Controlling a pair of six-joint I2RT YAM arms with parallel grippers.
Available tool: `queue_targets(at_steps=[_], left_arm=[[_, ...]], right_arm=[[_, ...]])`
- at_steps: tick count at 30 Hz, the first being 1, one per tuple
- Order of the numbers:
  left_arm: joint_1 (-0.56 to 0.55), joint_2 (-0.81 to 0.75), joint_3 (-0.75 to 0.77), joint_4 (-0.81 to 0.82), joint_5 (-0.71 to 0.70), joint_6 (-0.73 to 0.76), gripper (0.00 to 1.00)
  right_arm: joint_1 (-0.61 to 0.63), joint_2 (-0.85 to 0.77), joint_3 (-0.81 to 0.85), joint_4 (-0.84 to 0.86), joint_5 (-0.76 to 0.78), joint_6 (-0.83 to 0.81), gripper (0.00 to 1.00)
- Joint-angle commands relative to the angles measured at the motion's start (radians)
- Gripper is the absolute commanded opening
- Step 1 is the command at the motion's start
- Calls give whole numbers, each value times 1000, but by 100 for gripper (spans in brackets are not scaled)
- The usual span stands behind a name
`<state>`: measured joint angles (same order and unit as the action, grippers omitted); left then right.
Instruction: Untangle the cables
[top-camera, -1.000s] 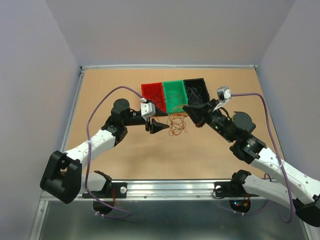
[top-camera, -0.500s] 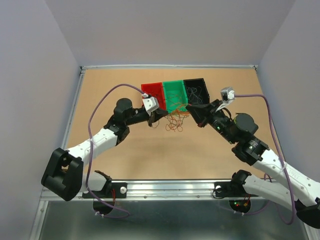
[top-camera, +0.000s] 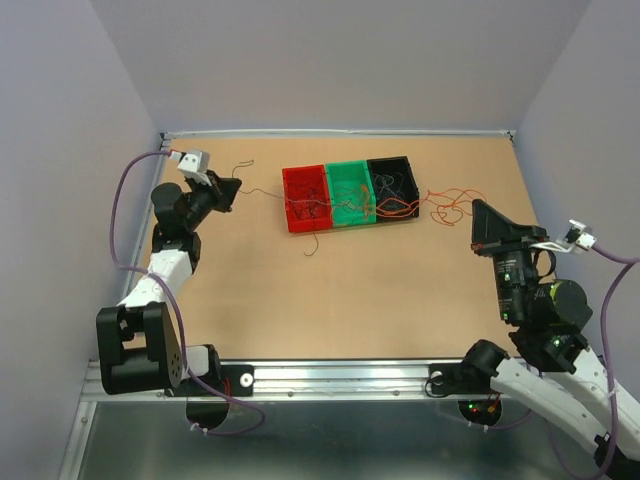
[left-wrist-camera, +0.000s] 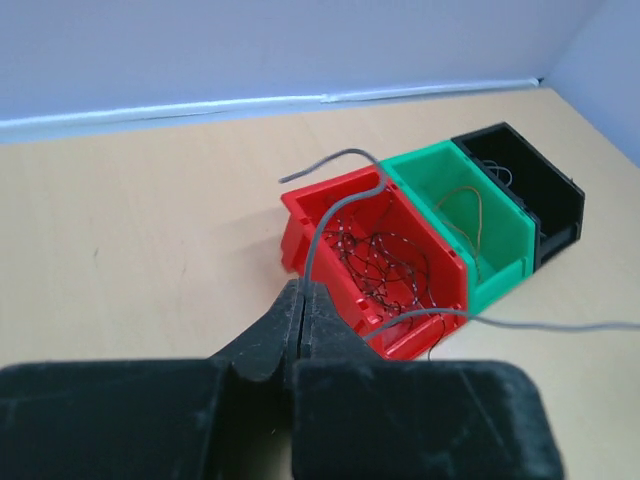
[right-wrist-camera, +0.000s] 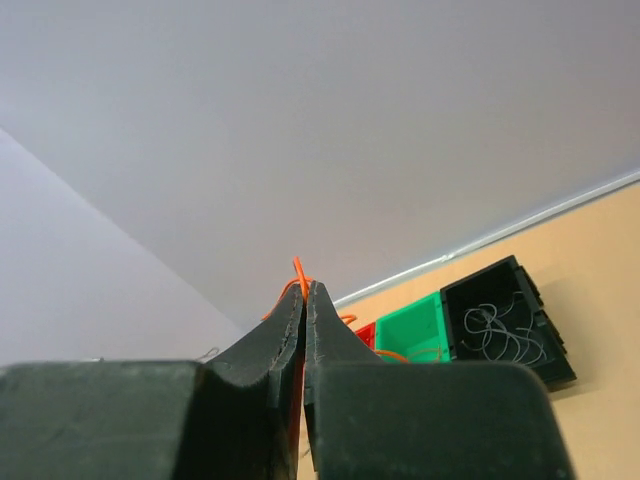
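Observation:
The cables are pulled out into a line across three bins. My left gripper (top-camera: 234, 186) is at the far left of the table, shut on a thin dark cable (left-wrist-camera: 318, 225) that runs right to the red bin (top-camera: 288, 200). Its loose end curls above the fingers. At the right, my right gripper (top-camera: 477, 216) is shut on an orange cable (top-camera: 452, 205), which leads left over the black bin (top-camera: 388, 161) and green bin (top-camera: 350, 165). The orange end (right-wrist-camera: 298, 268) pokes out above the right gripper (right-wrist-camera: 305, 287). A brown strand (top-camera: 314, 240) hangs in front of the red bin.
Dark curly wires lie inside the red bin (left-wrist-camera: 310, 250), a brownish one inside the green bin (left-wrist-camera: 495, 285), and grey ones inside the black bin (right-wrist-camera: 545, 345). Walls close in the table at the back and both sides. A metal rail (top-camera: 340, 375) runs along the near edge.
Both grippers were close together at the tangle in front of the bins. They have pulled far apart, left to the far left and right to the right, drawing the cables out over the bins.

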<state>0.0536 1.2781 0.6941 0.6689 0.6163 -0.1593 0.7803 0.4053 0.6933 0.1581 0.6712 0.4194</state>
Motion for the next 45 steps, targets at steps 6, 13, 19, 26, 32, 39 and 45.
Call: queue_targets(at_steps=[6,13,19,26,32,39,45], left_arm=[[104,-98,10,89,-73,-102,0],[391,-169,54,34,-35,-226,0],[446,-172,68,2,-119,-264,0],[557,-169,71,3,-96,-327,0],[672,-154,87,4,-92,-390,0],[706,-106,67,116,55,-477,0],[687,-239,-5,199,47,-459,0]], right_arm=[[2,-20,-15,8,108,-24,1],[2,-59,-24,6,195,-31,0],[2,-40,-20,6,188,-37,0],[2,-72,-21,3,205,-42,1],[2,-183,-8,-15,310,-76,1],[2,-257,-21,-31,279,-73,1],[2,-25,46,-34,167,-91,1]])
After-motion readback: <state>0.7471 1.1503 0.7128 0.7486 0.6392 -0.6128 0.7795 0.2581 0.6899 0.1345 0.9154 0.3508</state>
